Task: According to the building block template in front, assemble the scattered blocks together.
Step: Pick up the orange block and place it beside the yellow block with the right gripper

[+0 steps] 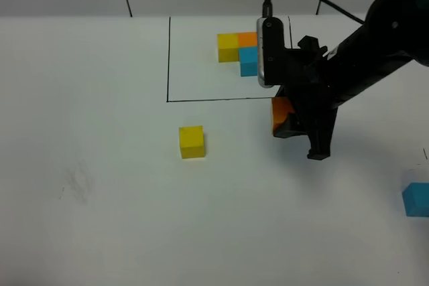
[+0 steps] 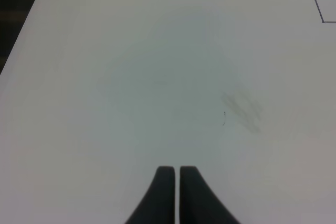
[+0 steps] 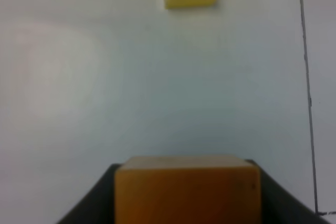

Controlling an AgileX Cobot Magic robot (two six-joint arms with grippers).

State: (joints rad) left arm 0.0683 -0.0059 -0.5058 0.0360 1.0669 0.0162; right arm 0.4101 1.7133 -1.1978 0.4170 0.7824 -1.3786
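A drawn frame (image 1: pixel 167 58) takes the back of the counter (image 1: pixel 100 232). The template trio (image 1: pixel 238 48) sits inside it, toward the rear right. The lone cube (image 1: pixel 192 141) lies a little in front of the frame's near line. To its right, at that line's right end, the right tool (image 1: pixel 295 128) clasps the gripped cube (image 1: pixel 280 115). The far cube (image 1: pixel 416 199) lies well right, nearer the front. The left tool (image 2: pixel 177 195), tips together, hangs over bare counter on the left.

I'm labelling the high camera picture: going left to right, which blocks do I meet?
yellow cube → template → orange cube → blue cube
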